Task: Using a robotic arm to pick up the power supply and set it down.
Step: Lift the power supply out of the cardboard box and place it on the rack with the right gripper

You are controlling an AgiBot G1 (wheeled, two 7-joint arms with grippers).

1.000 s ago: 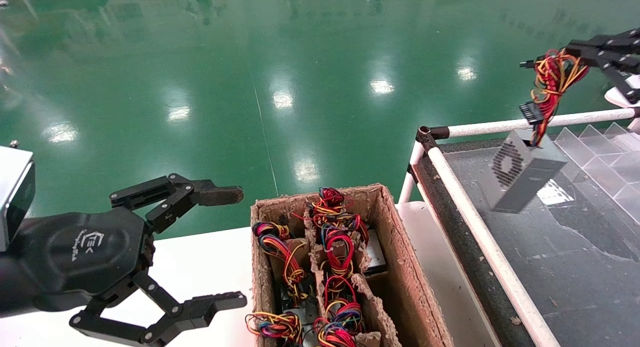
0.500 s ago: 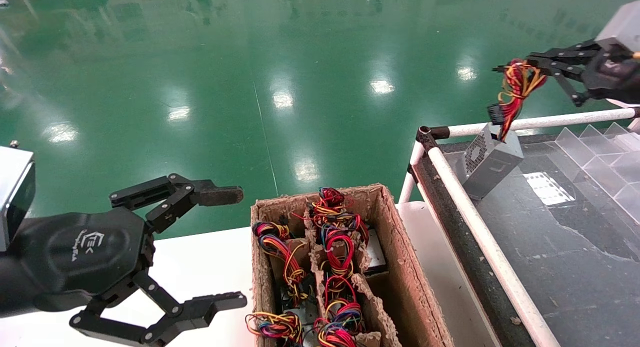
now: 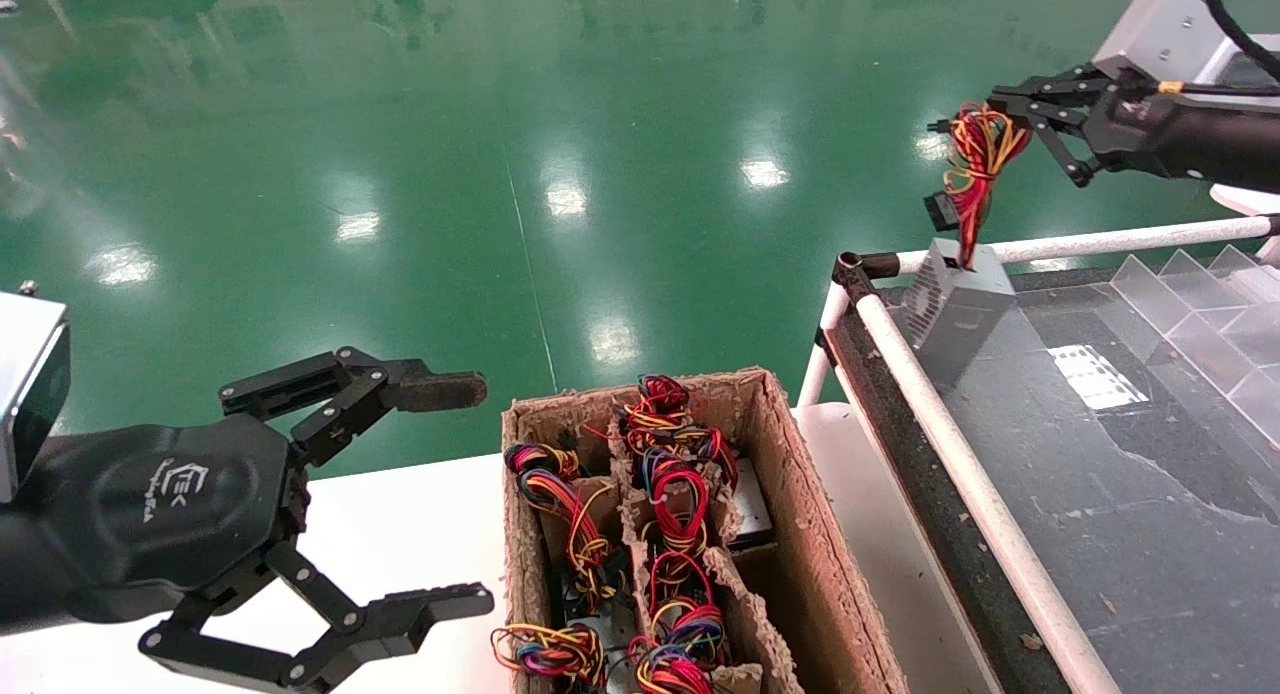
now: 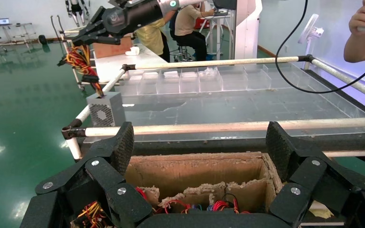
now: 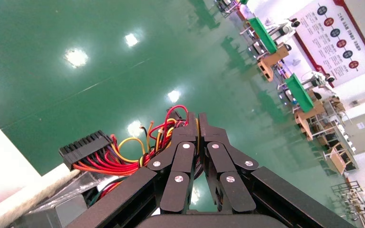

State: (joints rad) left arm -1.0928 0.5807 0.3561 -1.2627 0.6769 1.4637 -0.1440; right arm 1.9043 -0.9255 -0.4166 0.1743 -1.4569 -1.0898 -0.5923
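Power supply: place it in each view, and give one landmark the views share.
Head view: power supply at upper right, by the railed table's corner.
Left wrist view: upper left, behind the rail.
Right wrist view: only a grey corner, bottom left.
Shared landmark: its wire bundle, clamped in the right gripper.

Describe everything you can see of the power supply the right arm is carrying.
The power supply is a small silver-grey metal box with a perforated honeycomb vent grille on one side. A bundle of red, yellow and orange wires with a black plug rises from its top, and the right gripper is shut on that bundle alone. The box hangs tilted at the corner of the white-railed conveyor; whether it touches the belt is unclear.
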